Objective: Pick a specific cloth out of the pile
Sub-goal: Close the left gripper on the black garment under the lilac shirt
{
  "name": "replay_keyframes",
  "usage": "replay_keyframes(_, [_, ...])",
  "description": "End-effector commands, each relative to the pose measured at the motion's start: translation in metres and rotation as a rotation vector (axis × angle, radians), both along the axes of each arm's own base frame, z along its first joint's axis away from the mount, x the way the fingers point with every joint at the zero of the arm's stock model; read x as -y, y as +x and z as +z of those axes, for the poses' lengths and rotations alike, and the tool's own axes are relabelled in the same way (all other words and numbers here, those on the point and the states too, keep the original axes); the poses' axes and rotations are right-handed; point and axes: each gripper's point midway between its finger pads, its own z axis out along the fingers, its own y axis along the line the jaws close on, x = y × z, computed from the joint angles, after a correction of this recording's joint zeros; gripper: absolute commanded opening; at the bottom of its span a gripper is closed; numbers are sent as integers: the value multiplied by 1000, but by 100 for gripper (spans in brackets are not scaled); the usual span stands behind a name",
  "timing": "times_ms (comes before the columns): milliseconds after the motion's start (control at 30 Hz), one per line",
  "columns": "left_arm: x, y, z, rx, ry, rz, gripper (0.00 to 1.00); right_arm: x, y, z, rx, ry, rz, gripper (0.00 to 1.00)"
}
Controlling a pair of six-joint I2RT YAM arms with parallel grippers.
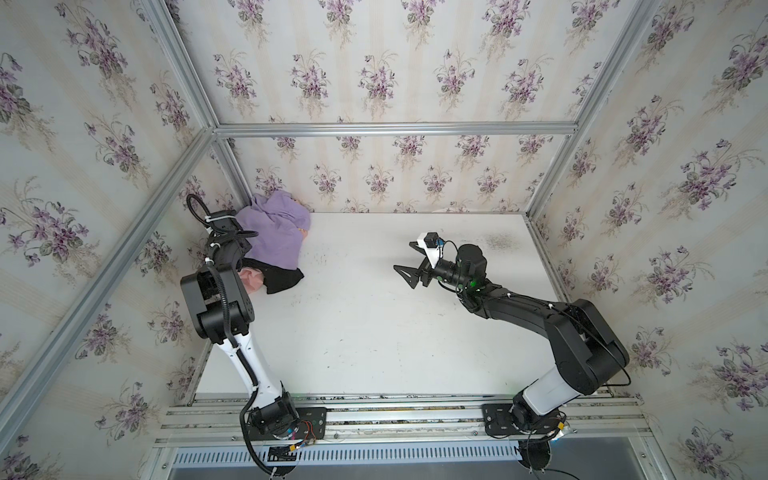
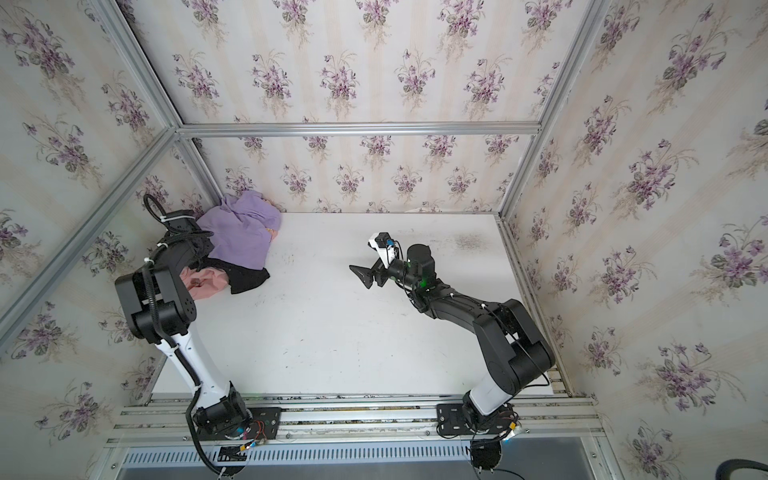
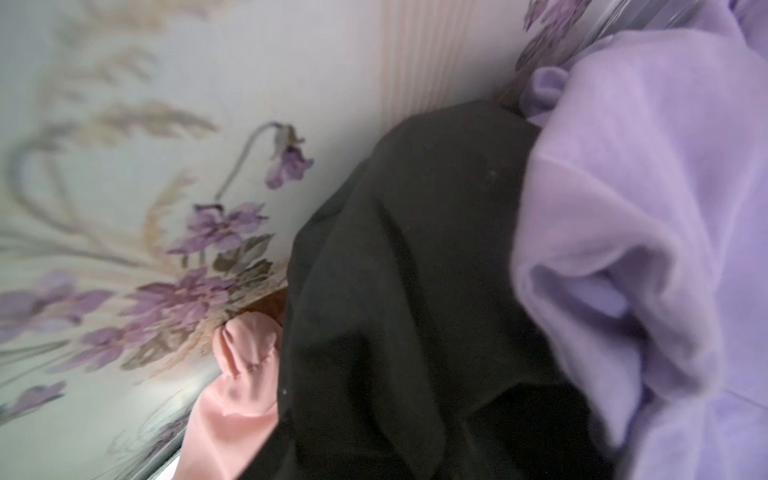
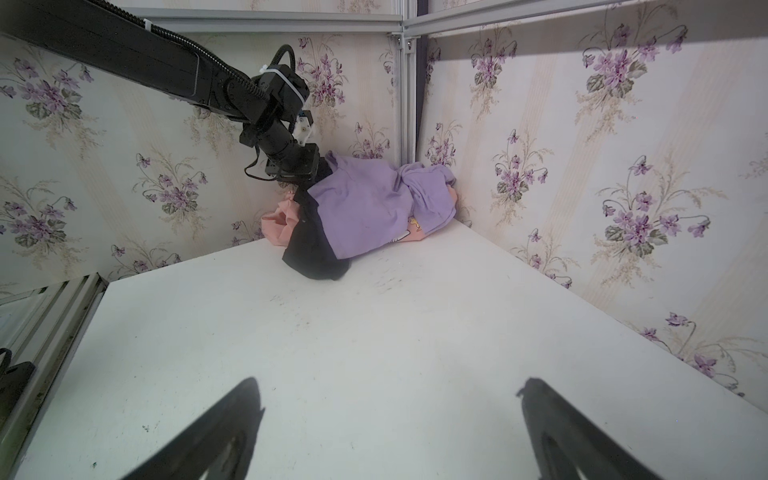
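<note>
The pile lies in the far left corner of the table. A lilac cloth lies on top. The black cloth sticks out from under its near edge, beside a salmon-pink cloth. My left gripper is pushed down into the pile where black meets lilac, and fabric hides its fingers. In the left wrist view the black cloth fills the middle and no fingers show. My right gripper hovers open over mid-table, holding nothing.
The white table is boxed in by floral-papered walls at the back and on both sides, with aluminium posts at the corner behind the pile. The arm bases sit on a rail along the front edge.
</note>
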Motion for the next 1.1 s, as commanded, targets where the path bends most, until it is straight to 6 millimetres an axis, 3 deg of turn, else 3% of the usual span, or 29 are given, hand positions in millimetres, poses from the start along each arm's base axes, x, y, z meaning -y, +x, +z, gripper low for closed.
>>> replay_keyframes(0, [-2, 1, 3, 13, -4, 9, 33, -2, 0, 12, 29, 25, 7, 100])
replay_keyframes(233, [-2, 0, 18, 42, 4, 15, 20, -3, 1, 15, 28, 38, 8, 100])
replay_keyframes(533, [0, -9, 40, 89, 12, 49, 14, 3, 0, 16, 46, 24, -21, 100])
replay_keyframes(767, [6, -14, 62, 132, 18, 51, 13, 3, -4, 15, 47, 32, -14, 100])
replay_keyframes(1067, [11, -22, 105, 213, 45, 51, 14, 6, -9, 19, 59, 37, -14, 100])
